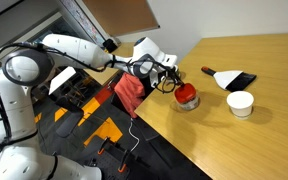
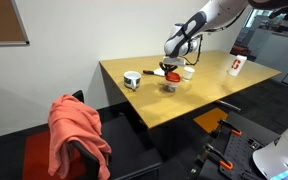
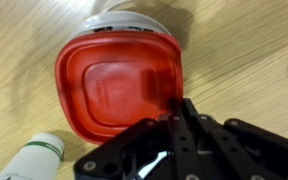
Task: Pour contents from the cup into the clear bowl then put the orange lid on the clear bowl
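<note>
Stretching from frame left, the arm's (image 1: 79,50) gripper (image 1: 172,82) pinches shut on the orange lid (image 3: 114,85); every view shows the clear bowl (image 3: 134,17) beneath.

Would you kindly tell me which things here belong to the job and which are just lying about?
Job: orange lid, clear bowl, cup, claw.
Lying about: red cloth, flat black object, red-and-white cup.

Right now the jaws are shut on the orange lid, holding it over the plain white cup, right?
One detail is wrong. The orange lid is over the clear bowl, as the wrist view shows, not the white cup; in an exterior view that cup stands well apart from the lid.
</note>
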Controlling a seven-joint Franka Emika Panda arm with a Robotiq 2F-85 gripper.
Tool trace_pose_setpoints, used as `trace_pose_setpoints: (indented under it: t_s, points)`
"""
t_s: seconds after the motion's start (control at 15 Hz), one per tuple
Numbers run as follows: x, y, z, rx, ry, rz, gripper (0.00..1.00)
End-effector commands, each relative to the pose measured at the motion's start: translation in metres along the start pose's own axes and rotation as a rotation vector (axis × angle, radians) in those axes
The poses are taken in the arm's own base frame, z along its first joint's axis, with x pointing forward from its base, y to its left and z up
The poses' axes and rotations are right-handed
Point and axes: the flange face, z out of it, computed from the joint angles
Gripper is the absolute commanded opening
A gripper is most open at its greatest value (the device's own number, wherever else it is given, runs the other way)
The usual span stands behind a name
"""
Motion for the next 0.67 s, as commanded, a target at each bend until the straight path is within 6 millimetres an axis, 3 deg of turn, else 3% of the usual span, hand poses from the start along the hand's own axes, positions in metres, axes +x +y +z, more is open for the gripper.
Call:
trace_pose_setpoints:
  t_s: [0.0,0.6]
  points:
    - [0.009,-0.006,0.008,0.001,-0.005,0.02,0.02]
    - [0.011,-0.005,0.017,-0.011,-0.015,0.03,0.02]
